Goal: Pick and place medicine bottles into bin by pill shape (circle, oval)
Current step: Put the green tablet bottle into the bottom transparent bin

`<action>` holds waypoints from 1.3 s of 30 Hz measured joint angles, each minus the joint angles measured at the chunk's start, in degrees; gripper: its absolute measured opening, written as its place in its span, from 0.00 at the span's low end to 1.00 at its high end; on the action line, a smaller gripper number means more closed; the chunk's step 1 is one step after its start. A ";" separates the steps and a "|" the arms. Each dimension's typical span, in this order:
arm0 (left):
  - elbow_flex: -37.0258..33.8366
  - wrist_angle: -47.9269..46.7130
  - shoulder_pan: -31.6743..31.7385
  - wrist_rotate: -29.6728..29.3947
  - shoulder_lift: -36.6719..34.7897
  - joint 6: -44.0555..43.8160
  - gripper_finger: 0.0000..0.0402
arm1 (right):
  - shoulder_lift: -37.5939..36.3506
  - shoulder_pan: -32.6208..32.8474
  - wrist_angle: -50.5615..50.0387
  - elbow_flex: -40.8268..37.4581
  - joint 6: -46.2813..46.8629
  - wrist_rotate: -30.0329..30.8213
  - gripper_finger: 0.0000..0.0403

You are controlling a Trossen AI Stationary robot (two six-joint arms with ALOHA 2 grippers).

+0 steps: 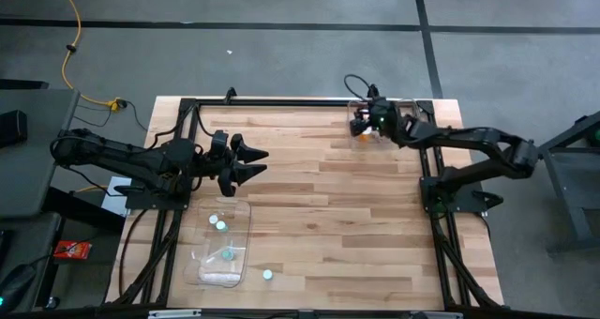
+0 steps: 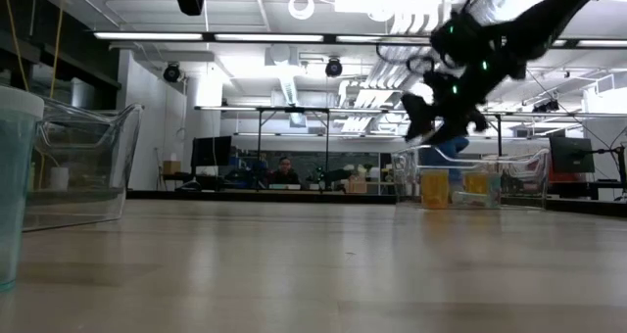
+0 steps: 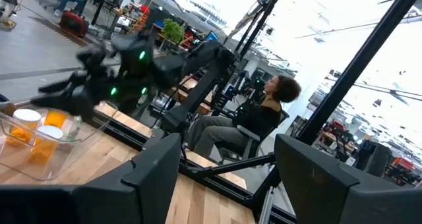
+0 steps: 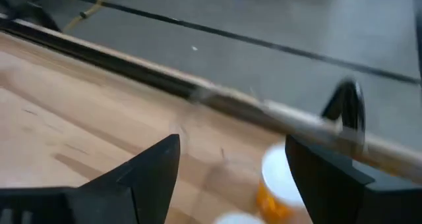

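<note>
High view: right tool (image 1: pixel 357 124) hangs over the clear plastic bin (image 1: pixel 405 108) at the far right corner of the pale wooden counter (image 1: pixel 328 216); orange-amber medicine bottles (image 1: pixel 361 136) show beneath it. Left tool (image 1: pixel 258 162) waits, fingers spread, near the left edge. A second clear bin (image 1: pixel 246 239) at the near left holds pale teal white-capped bottles (image 1: pixel 218 223); one stray teal bottle (image 1: pixel 267 274) stands just beside it on the counter.

Low view: right tool (image 2: pixel 423 127) hovers above the amber bottles (image 2: pixel 434 188).

Left wrist view: own fingers (image 3: pixel 155 174) wide apart; a person sits beyond the counter.

Right wrist view: fingers (image 4: pixel 151 165) spread and empty, a white-capped amber bottle (image 4: pixel 277 181) just beyond them.

Risks, as judged: descending tool could clip the bin wall or topple bottles; the stray near the near edge could roll off.
</note>
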 joint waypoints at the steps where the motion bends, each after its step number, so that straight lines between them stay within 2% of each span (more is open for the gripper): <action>1: 0.00 0.00 0.01 0.00 0.00 0.00 0.59 | -1.31 0.00 -2.37 1.52 -1.19 -1.18 0.67; 5: 0.00 -0.02 0.02 -0.02 0.00 1.51 0.59 | -7.51 1.43 -7.78 5.87 -2.20 -10.38 0.67; 7: 0.00 -0.04 0.02 -0.36 0.00 2.45 0.59 | -10.86 3.66 -7.48 6.12 -0.17 -15.22 0.67; 9: 0.00 -0.40 0.00 -1.33 0.00 2.99 0.59 | -13.51 7.16 -7.35 6.12 1.90 -17.33 0.67; 14: 0.00 -0.55 0.02 -2.41 0.02 7.50 0.59 | -17.01 20.21 -4.71 6.12 4.21 -15.24 0.67; 20: 0.00 -1.44 0.02 -2.95 0.02 11.41 0.59 | -15.40 35.14 1.97 6.12 4.74 -11.45 0.66; 23: 0.00 -2.42 -0.03 -2.69 0.02 11.42 0.59 | -14.62 39.76 3.71 6.12 3.29 -10.04 0.66; 27: 0.00 -4.43 -0.04 -1.07 0.02 11.43 0.59 | -14.65 42.84 4.63 6.12 -0.95 -8.31 0.66; 32: 0.00 -5.66 -0.04 -1.05 0.02 11.43 0.59 | -14.76 43.67 4.82 6.12 -7.49 -8.26 0.66; 39: 0.00 -5.66 -0.04 -1.03 0.02 11.43 0.59 | -14.76 43.52 4.78 6.10 -8.77 -8.26 0.66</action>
